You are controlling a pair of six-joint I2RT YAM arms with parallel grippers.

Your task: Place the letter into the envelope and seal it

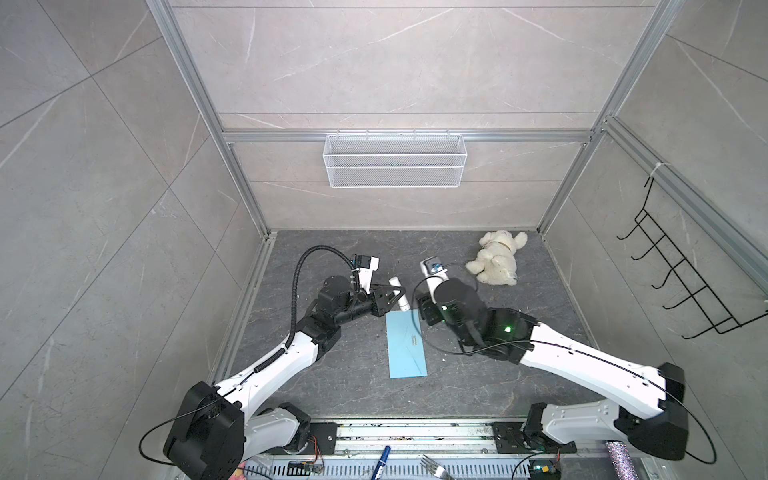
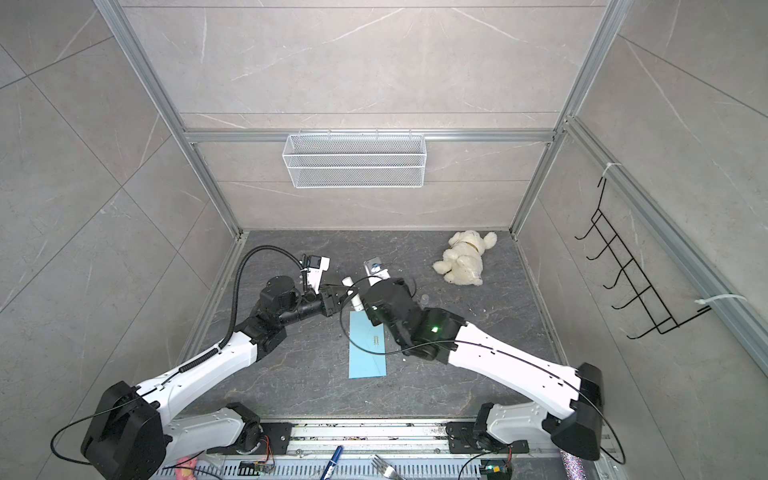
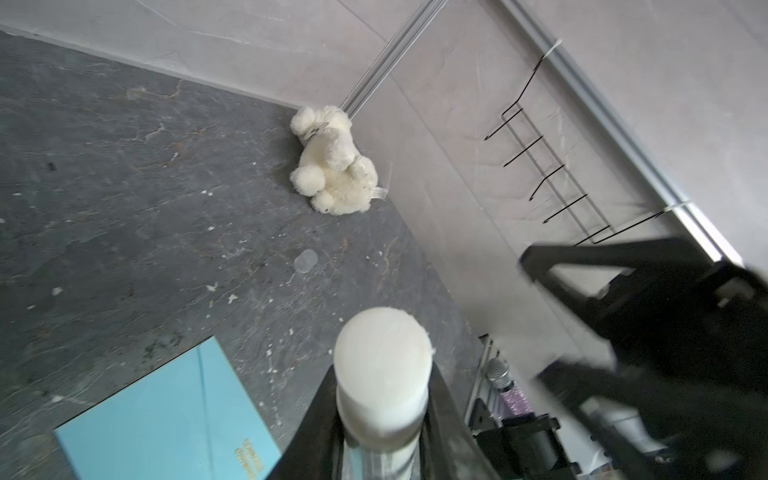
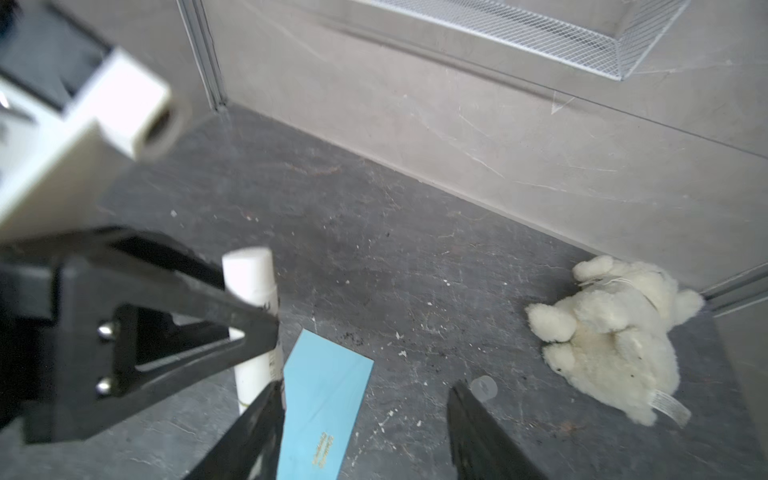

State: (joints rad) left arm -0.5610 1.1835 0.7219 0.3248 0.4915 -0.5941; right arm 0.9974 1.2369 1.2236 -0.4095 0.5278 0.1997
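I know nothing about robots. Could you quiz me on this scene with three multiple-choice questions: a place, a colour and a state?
1. Where does the plush toy lie on the table?
A) near the far right corner
B) in the centre
C) at the near left edge

2. What colour is the envelope?
A) tan
B) light blue
C) red

3. How is the left end effector?
A) open and empty
B) holding the envelope
C) clamped on a white tube

Answers:
1 A, it lies close to the back and right walls.
2 B, it looks pale blue in every view.
3 C, it pinches the tube in both wrist views.
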